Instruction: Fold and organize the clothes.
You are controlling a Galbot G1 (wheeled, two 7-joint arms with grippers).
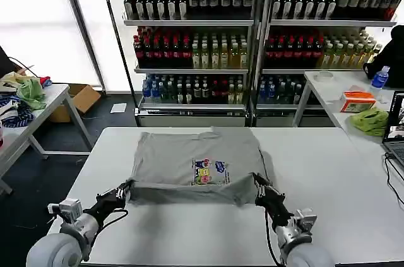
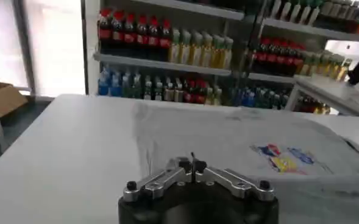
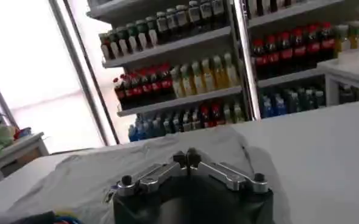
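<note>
Shirt lies at the middle of the desk with its near edge held up, collar end toward the right. Left tool sits at the shirt's near left corner, right tool at its near right corner. A second desk stands to the left, a third to the right rear.

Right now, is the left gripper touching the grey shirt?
Touching. In the head view the left gripper is shut on the near left corner of the grey shirt, with the near edge stretched across to the right gripper.
</note>
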